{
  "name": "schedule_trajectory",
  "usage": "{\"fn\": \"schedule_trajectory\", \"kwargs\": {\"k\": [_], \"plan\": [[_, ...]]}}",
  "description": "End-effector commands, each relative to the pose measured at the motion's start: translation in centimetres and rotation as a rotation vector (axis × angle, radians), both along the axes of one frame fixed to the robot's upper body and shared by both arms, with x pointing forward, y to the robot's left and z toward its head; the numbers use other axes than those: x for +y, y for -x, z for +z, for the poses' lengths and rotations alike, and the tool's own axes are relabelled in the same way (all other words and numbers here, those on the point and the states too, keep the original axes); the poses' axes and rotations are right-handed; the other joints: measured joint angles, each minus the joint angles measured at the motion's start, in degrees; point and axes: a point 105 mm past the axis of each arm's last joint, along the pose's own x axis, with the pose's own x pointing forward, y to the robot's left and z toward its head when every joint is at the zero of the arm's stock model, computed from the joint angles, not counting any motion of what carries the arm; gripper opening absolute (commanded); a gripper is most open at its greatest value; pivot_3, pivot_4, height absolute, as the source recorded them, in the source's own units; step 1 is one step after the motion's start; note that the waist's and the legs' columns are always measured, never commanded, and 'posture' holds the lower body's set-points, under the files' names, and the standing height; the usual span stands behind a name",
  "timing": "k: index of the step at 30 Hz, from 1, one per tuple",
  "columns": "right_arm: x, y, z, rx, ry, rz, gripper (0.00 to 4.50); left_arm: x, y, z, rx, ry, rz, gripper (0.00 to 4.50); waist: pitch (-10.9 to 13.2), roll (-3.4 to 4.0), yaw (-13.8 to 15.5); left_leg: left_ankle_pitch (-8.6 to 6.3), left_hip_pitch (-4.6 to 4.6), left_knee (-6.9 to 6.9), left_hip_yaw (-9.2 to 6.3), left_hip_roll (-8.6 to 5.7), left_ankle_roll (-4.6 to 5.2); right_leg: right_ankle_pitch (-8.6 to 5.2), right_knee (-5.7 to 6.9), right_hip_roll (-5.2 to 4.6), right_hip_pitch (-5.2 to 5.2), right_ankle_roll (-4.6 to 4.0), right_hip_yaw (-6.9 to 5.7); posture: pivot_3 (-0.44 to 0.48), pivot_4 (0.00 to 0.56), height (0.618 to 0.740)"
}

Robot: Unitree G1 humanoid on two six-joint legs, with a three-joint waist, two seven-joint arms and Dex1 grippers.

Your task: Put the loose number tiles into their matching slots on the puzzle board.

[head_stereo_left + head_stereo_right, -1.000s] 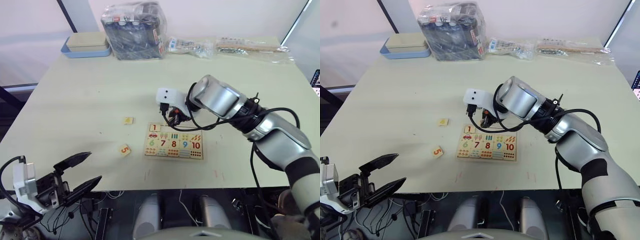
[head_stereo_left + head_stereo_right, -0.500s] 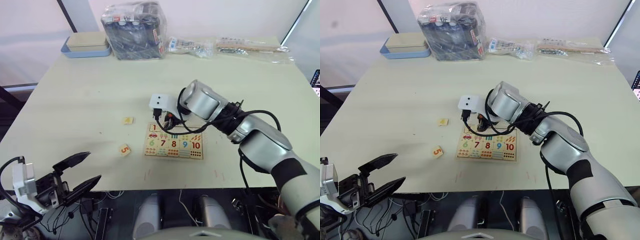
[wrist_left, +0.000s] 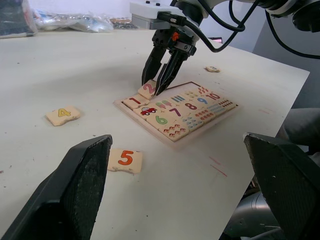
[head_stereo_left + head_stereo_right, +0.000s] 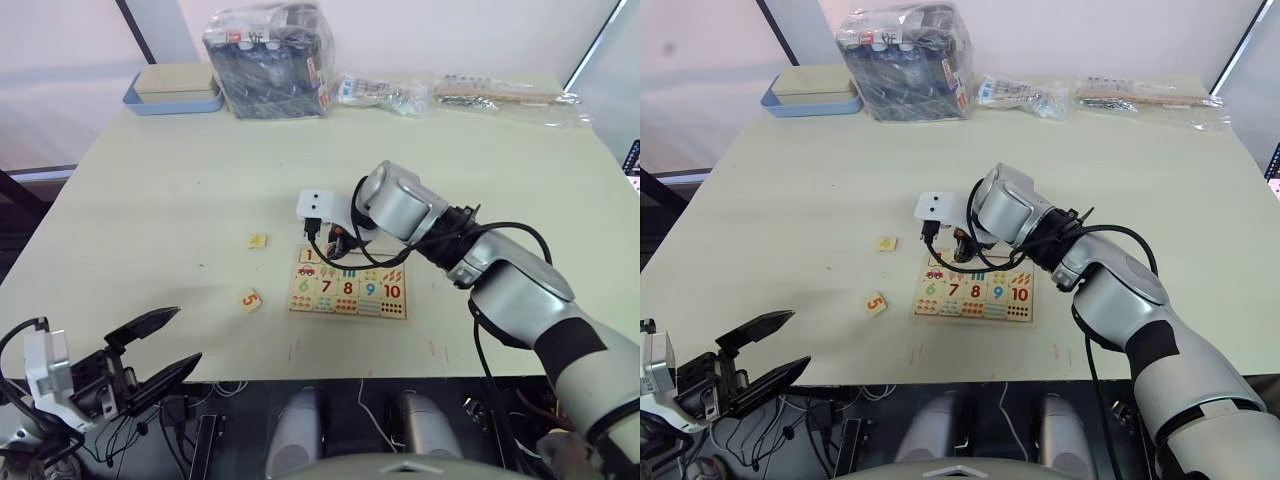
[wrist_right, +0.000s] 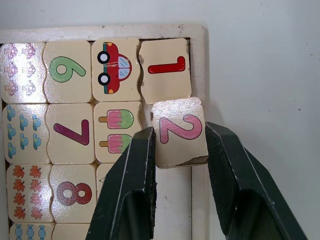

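Head views show the puzzle board, with tiles 4 and 5 loose beside it. Left wrist view shows the left gripper wide open, empty. Right wrist view shows the right gripper gripping tile 2, tilted over the slot beside tile 1.

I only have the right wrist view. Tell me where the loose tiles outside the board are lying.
Observer: The 5 tile lies on the table, to the robot's left of the puzzle board.
Operator: Now the 4.
Observer: The 4 tile is also left of the board, farther from the robot than the 5.
Operator: Report the left gripper.
Observer: The left gripper is open and holds nothing, off the table's near edge.
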Motion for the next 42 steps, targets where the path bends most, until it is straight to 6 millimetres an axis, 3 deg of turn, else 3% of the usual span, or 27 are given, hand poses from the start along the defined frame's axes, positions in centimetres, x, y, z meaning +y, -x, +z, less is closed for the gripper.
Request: {"fn": "schedule_trajectory", "kwargs": {"k": [1, 40, 42], "plan": [[0.39, 0.12, 0.66, -0.007, -0.029, 0.016, 0.88, 0.26, 0.38, 0.74, -0.039, -0.014, 0.012, 4.5, 0.0, 0.0, 0.0, 0.0, 0.0, 0.0, 0.0, 0.0, 0.0, 0.0, 0.0, 0.0, 0.0, 0.0, 0.0, 0.0, 0.15, 0.74], [0.62, 0.57, 0.33, 0.026, -0.046, 0.0, 0.88, 0.04, 0.32, 0.4, -0.04, -0.007, 0.011, 4.5, 0.0, -0.04, -0.2, 0.05, -0.09, -0.02, -0.27, -0.02, -0.1, -0.08, 0.01, 0.0, 0.04, -0.11, -0.29, 0.0, 0.15, 0.74], [0.65, 0.59, 0.36, 0.027, -0.049, 0.001, 1.9, 0.04, 0.34, 0.38, -0.04, -0.007, 0.012, 4.5, 0.0, -0.03, -0.1, 0.06, -0.09, -0.02, -0.29, -0.02, -0.1, -0.08, 0.02, 0.01, 0.04, -0.12, -0.3, 0.0, 0.15, 0.74]]}}
